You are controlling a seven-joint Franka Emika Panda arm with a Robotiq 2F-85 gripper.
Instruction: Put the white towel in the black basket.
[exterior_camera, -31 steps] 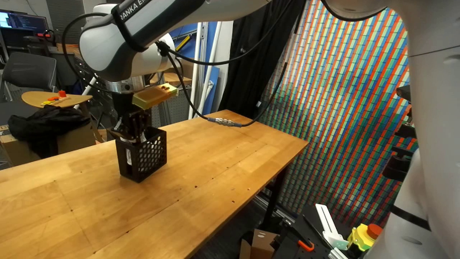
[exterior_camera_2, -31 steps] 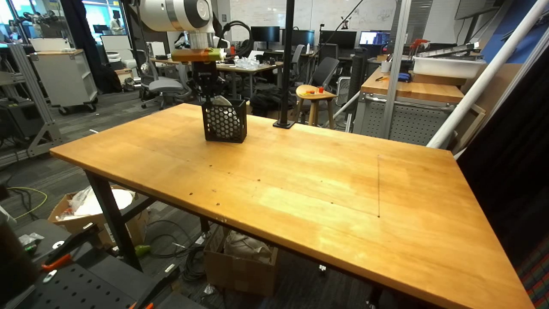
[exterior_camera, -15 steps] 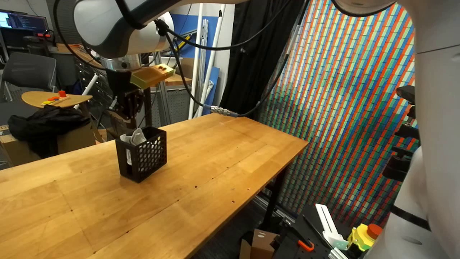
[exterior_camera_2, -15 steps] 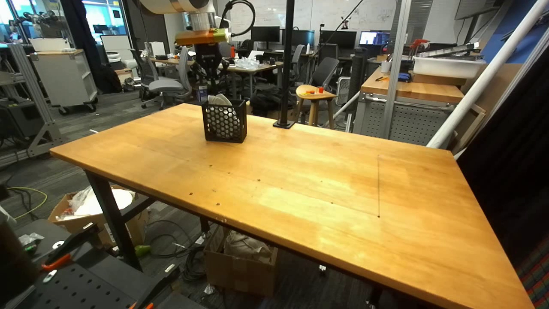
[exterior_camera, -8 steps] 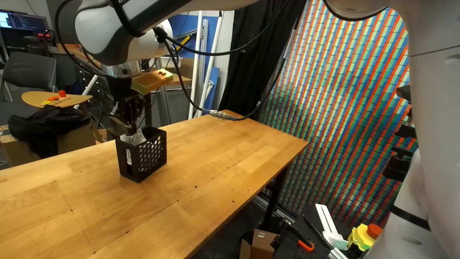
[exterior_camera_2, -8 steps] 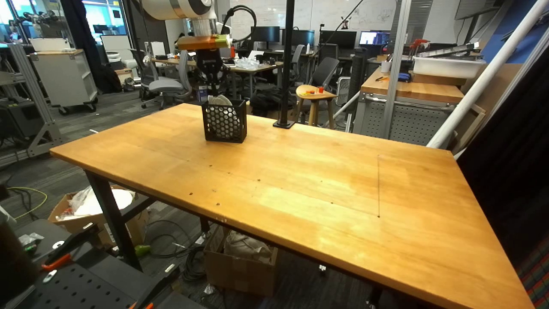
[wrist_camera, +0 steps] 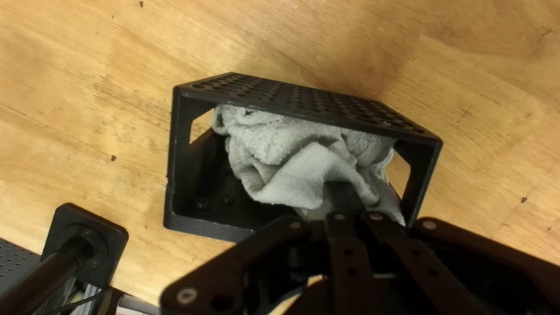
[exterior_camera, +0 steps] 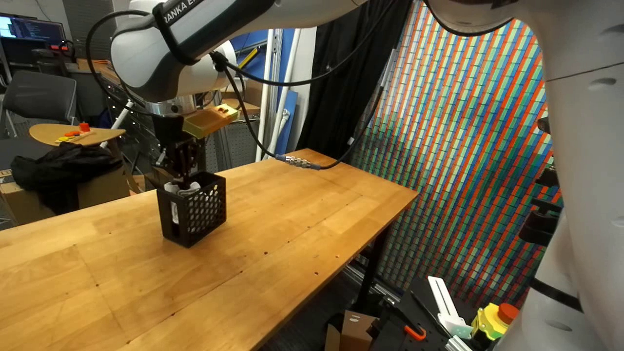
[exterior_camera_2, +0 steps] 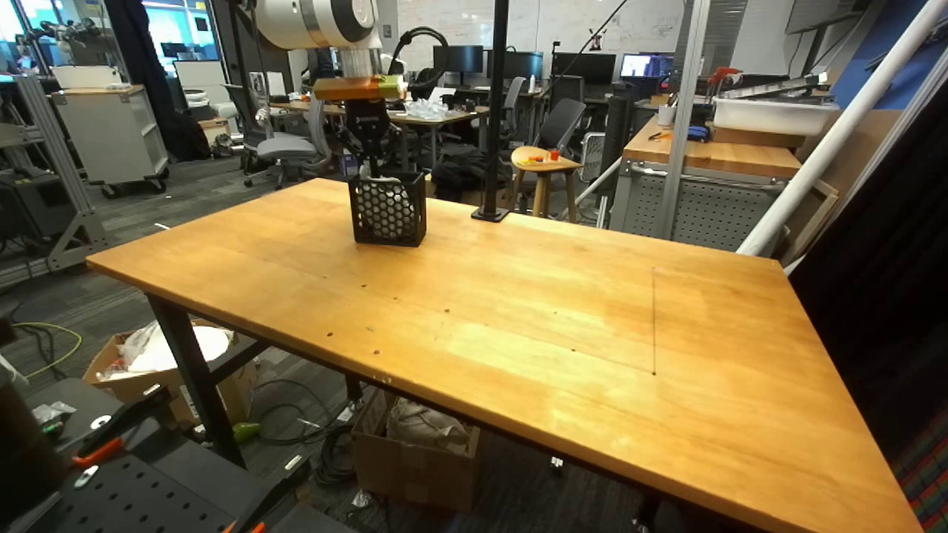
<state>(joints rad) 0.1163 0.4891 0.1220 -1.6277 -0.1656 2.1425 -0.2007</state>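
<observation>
Bright light is washing over the table point(exterior_camera_2: 533, 296), and I'm seeing pale glare pooling across it in an exterior view. Off behind, bluish panes point(exterior_camera_2: 174, 31) are glowing almost white, while the floor point(exterior_camera_2: 526, 490) beneath the table is lying in gloom and the black curtain point(exterior_camera_2: 881, 289) is reading as near-black. In the wrist view, a soft shadow is spreading beside the black basket point(wrist_camera: 306, 101); close up, the tool point(wrist_camera: 345, 199) is looking dark, perhaps slightly blurred.
</observation>
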